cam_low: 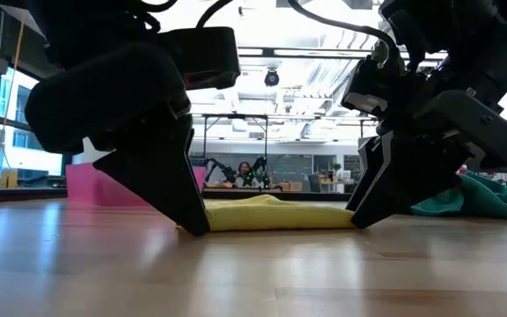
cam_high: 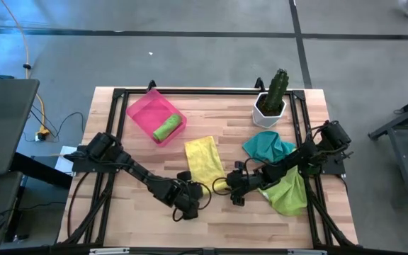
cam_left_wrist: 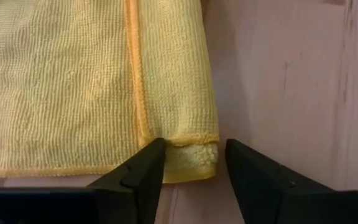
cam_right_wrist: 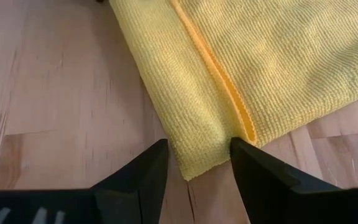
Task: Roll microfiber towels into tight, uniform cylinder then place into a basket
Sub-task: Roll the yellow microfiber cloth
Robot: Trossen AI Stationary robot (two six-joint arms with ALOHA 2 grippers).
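Here, the yellow towel [cam_high: 204, 159] was laid flat at mid-table. Its near corners were straddled, ungripped, by the spread fingers of the left gripper [cam_left_wrist: 190, 163] and right gripper [cam_right_wrist: 199, 163]. One rolled green towel [cam_high: 166, 129] was held in the basket [cam_high: 144, 113], far left.

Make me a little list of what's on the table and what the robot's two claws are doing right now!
yellow towel: flat, folded, mid-table
left gripper: open, astride one near corner of the yellow towel
right gripper: open, astride the other near corner
pink basket: holds one rolled green towel
teal towel: crumpled, on the right side
lime towel: crumpled, under the right arm
cactus pot: far right corner
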